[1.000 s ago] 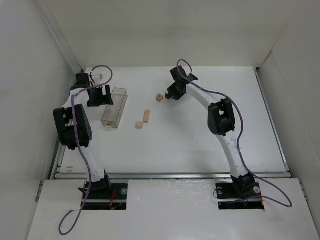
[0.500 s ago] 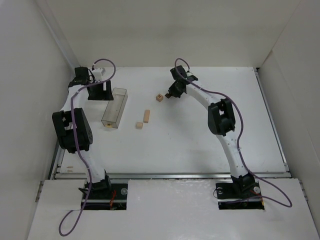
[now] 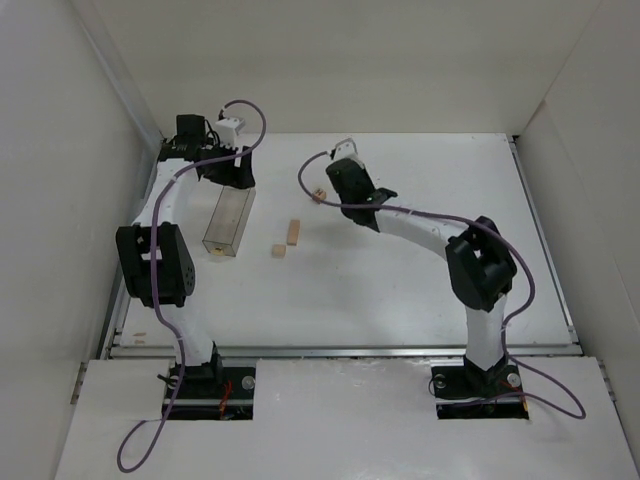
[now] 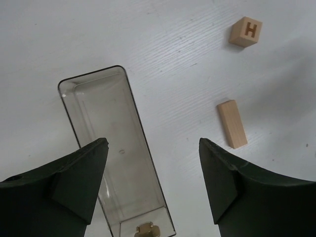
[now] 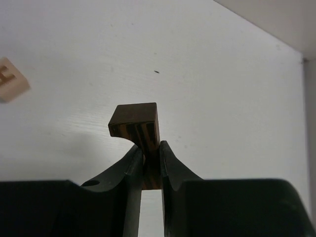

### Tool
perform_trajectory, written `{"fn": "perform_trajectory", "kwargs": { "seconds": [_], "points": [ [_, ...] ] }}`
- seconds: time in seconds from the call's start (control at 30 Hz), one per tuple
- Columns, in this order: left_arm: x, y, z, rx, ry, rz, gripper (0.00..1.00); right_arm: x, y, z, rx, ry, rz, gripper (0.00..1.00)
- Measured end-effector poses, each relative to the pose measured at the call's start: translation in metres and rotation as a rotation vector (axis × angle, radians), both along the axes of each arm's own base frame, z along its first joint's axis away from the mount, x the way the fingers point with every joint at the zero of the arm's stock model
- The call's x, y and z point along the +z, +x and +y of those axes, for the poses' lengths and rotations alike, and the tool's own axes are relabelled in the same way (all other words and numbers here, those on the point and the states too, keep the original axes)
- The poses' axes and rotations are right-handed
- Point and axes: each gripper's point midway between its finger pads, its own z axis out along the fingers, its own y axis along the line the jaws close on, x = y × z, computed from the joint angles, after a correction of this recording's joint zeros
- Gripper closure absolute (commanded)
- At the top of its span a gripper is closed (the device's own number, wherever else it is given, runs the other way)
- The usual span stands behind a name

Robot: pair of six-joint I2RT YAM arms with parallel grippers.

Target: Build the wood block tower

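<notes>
Right gripper (image 5: 151,158): closed on the dark block (image 5: 134,121), pinching its lower stem between the two fingers, with the block's flat head sticking out beyond the tips.
Dark block, place: held in the air above the bare table (image 3: 400,290), touching nothing else; in the overhead view the gripper hides it.
Left gripper (image 4: 153,148): wide open and holding nothing, hanging over the clear box (image 4: 91,74).
Lettered cube (image 4: 245,31): alone on the table with an H on its upper face, near the right gripper and apart from the other pieces.
Pale bar (image 4: 232,123): lying flat on the table between the lettered cube and the box, touching neither.
Small cube (image 3: 279,250): on the table just beside the near end of the bar, seen only from overhead.
Clear box: standing on its base, open top facing up; a small brass-coloured bit (image 4: 145,229) shows at its far end, too small to name.
Done so far: one piece is lifted; no two pieces are stacked, so no tower stands yet.
Left to do: by my reading, nearly all of it. The dark block needs setting down, then the bar and both cubes need gathering and stacking.
Progress: I judge it to be at the very start.
</notes>
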Motion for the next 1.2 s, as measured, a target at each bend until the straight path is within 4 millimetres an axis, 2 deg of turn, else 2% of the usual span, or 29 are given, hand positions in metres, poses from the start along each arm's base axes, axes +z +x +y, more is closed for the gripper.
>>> {"fn": "perform_trajectory", "kwargs": {
  "seconds": [0.07, 0.23, 0.37, 0.43, 0.47, 0.5, 0.53, 0.57, 0.67, 0.77, 0.83, 1.07, 1.17, 1.2],
  "points": [
    [0.000, 0.002, 0.005, 0.030, 0.005, 0.000, 0.27, -0.014, -0.011, -0.005, -0.007, -0.129, -0.007, 1.00],
    [0.003, 0.005, 0.018, 0.100, 0.035, -0.012, 0.27, -0.074, -0.035, -0.015, -0.030, -0.445, 0.075, 1.00],
    [0.007, 0.001, 0.022, 0.126, 0.045, -0.022, 0.27, -0.096, -0.049, -0.013, -0.039, -0.591, 0.097, 1.00],
    [0.008, -0.001, 0.024, 0.137, 0.050, -0.024, 0.27, -0.098, -0.054, -0.010, -0.047, -0.628, 0.087, 1.00],
    [0.009, -0.001, 0.025, 0.143, 0.053, -0.025, 0.27, -0.099, -0.056, -0.005, -0.042, -0.636, 0.082, 0.96],
    [0.009, -0.002, 0.025, 0.147, 0.056, -0.026, 0.27, -0.099, -0.058, -0.002, -0.042, -0.643, 0.075, 0.88],
    [0.010, -0.001, 0.026, 0.151, 0.058, -0.027, 0.27, -0.098, -0.060, 0.001, -0.039, -0.646, 0.072, 0.72],
    [0.010, -0.001, 0.027, 0.154, 0.059, -0.029, 0.27, -0.096, -0.062, 0.005, -0.038, -0.639, 0.068, 0.65],
    [0.010, -0.001, 0.028, 0.161, 0.065, -0.029, 0.26, -0.090, -0.066, 0.020, -0.027, -0.607, 0.055, 0.47],
    [0.011, -0.001, 0.029, 0.165, 0.066, -0.030, 0.26, -0.087, -0.071, 0.034, -0.003, -0.568, 0.051, 0.37],
    [0.011, -0.001, 0.029, 0.166, 0.067, -0.031, 0.26, -0.089, -0.075, 0.043, 0.023, -0.549, 0.062, 0.33],
    [0.010, -0.002, 0.030, 0.170, 0.071, -0.027, 0.26, -0.103, -0.094, 0.061, 0.091, -0.482, 0.133, 0.30],
    [0.009, -0.002, 0.030, 0.173, 0.074, -0.026, 0.26, -0.101, -0.097, 0.065, 0.114, -0.383, 0.180, 0.30],
    [0.009, -0.002, 0.031, 0.175, 0.076, -0.027, 0.26, -0.094, -0.097, 0.065, 0.124, -0.306, 0.205, 0.30]
  ]
}}
